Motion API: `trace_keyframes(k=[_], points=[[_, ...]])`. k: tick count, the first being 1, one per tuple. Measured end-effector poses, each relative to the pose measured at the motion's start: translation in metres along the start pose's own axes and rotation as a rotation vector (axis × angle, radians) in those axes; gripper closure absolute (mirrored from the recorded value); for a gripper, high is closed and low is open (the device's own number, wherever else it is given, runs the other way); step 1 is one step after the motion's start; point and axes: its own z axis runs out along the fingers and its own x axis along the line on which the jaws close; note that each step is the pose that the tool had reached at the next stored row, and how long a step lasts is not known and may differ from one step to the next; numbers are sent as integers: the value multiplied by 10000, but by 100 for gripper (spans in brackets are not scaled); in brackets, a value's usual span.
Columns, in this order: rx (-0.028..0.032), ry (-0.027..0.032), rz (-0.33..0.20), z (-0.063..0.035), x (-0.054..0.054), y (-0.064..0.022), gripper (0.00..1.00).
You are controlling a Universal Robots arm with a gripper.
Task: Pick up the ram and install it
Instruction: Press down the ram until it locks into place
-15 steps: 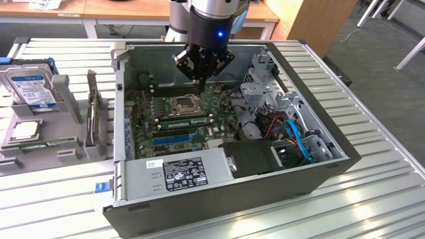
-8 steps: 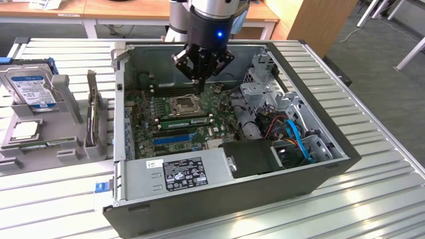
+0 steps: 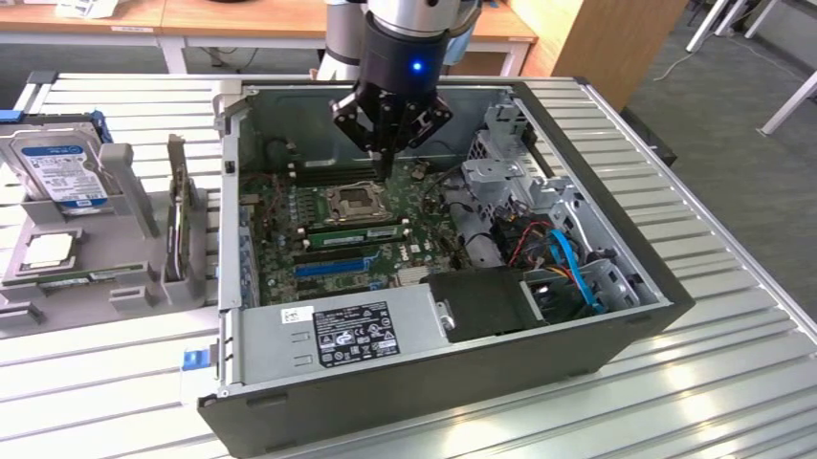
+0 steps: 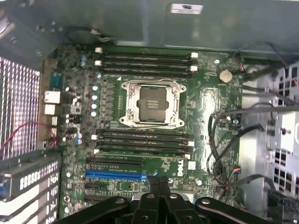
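Observation:
My gripper (image 3: 383,172) hangs above the open computer case (image 3: 638,316), over the motherboard (image 3: 422,251) near the upper memory slots. Its fingers are shut together with nothing between them. In the wrist view the shut fingertips (image 4: 159,183) point at the board beside the blue expansion slot (image 4: 114,176). A long thin green stick, the ram (image 3: 354,232), lies along one of the slots just below the empty CPU socket (image 3: 354,203). From the wrist view I cannot tell which of those lower slots (image 4: 142,142) holds it.
A grey parts tray (image 3: 128,292) stands at the exterior view's left with a hard drive (image 3: 61,172), an upright dark card (image 3: 179,206) and small parts. Inside the case are the power supply (image 3: 351,330), a drive cage (image 3: 504,182) and loose cables (image 3: 562,253).

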Motion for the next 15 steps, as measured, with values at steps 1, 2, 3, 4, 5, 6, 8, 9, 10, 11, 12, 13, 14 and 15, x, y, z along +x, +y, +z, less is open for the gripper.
trace_keyframes(k=[1,2,3,4,5,6,8,9,10,11,12,13,14,15], points=[[-2,-2,97,0,0,0,90],[-2,-3,106,0,0,0,90],[-2,-3,107,0,0,0,90],[-2,-3,108,0,0,0,90],[-2,-3,108,0,0,0,90],[-2,-3,110,0,2,0,90],[-2,-3,110,0,9,0,90],[-2,-4,108,1,12,0,90],[-2,-3,108,1,16,0,90],[-2,-3,108,2,20,0,90],[-3,-3,108,3,25,0,90],[-2,-3,108,3,30,1,90],[-2,-3,107,3,36,1,90],[-2,-3,107,4,42,1,90]])
